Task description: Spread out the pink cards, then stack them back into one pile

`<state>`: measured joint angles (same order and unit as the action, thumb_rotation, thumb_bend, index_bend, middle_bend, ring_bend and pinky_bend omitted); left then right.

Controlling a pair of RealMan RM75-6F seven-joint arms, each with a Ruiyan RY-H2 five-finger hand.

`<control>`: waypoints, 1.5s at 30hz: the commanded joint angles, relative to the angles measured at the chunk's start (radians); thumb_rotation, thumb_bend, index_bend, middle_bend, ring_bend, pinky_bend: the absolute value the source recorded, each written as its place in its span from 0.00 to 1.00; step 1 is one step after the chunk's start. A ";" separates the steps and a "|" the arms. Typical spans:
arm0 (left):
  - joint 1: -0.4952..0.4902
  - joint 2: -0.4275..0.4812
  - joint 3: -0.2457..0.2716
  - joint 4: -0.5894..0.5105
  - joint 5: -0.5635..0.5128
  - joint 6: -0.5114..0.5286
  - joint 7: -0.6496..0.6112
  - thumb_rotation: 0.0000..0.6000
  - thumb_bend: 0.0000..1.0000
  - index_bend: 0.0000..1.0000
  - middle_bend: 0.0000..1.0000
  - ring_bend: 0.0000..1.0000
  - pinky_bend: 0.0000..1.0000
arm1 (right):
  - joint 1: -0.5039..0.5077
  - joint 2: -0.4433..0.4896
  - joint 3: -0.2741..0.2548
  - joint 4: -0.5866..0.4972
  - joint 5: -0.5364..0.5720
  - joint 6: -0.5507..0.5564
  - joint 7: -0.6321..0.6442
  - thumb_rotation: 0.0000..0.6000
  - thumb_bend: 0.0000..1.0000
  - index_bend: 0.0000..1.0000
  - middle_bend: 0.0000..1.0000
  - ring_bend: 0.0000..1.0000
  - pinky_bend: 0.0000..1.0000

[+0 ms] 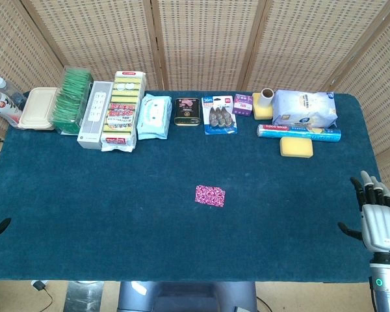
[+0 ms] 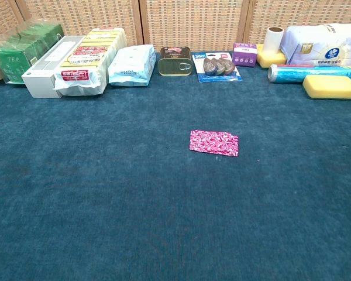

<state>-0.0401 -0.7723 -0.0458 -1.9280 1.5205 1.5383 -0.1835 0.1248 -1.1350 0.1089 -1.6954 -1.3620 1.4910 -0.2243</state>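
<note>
Blue felt table [image 1: 117,208] (woven screens [image 1: 201,39] behind) bears pink cards [image 1: 210,195].

One pile of pink cards [image 1: 210,195], two yellow sponges [image 1: 296,147], one tin [image 1: 187,111].

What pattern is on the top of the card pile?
The card pile is pink with a busy white speckled print, clearest in the chest view.
</note>
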 commanded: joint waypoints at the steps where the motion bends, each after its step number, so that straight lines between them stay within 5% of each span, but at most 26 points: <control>1: 0.003 0.002 0.001 0.000 0.000 0.005 -0.005 1.00 0.24 0.00 0.00 0.00 0.06 | 0.006 -0.001 -0.004 -0.002 -0.016 -0.010 0.011 1.00 0.00 0.12 0.00 0.00 0.00; 5: 0.006 0.003 0.002 0.001 -0.001 0.006 -0.010 1.00 0.24 0.00 0.00 0.00 0.06 | 0.037 -0.002 -0.026 0.007 -0.073 -0.063 0.028 1.00 0.00 0.14 0.02 0.00 0.00; 9: 0.010 0.002 0.009 -0.002 0.003 0.005 -0.004 1.00 0.24 0.00 0.00 0.00 0.06 | 0.174 0.034 -0.061 -0.033 -0.229 -0.256 0.134 1.00 0.00 0.17 0.06 0.00 0.00; 17: 0.010 -0.003 0.012 -0.009 0.008 0.003 0.015 1.00 0.24 0.00 0.00 0.00 0.06 | 0.346 -0.012 -0.044 -0.144 -0.202 -0.526 0.020 1.00 0.00 0.16 0.07 0.00 0.00; 28: -0.017 -0.004 -0.001 -0.016 -0.046 -0.051 0.029 1.00 0.24 0.00 0.00 0.00 0.06 | 0.529 -0.163 0.034 -0.179 0.103 -0.711 -0.287 1.00 0.00 0.03 0.07 0.00 0.00; 39: -0.049 0.000 -0.018 -0.017 -0.109 -0.113 0.034 1.00 0.24 0.00 0.00 0.00 0.06 | 0.765 -0.284 0.028 -0.111 0.548 -0.761 -0.521 1.00 0.00 0.05 0.07 0.00 0.00; 45: -0.055 0.001 -0.022 -0.015 -0.128 -0.127 0.030 1.00 0.25 0.00 0.00 0.00 0.06 | 0.873 -0.322 -0.001 -0.090 0.735 -0.773 -0.540 1.00 0.00 0.06 0.07 0.00 0.00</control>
<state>-0.0942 -0.7716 -0.0676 -1.9432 1.3938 1.4126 -0.1532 0.9344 -1.4251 0.1255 -1.8061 -0.7064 0.7308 -0.7406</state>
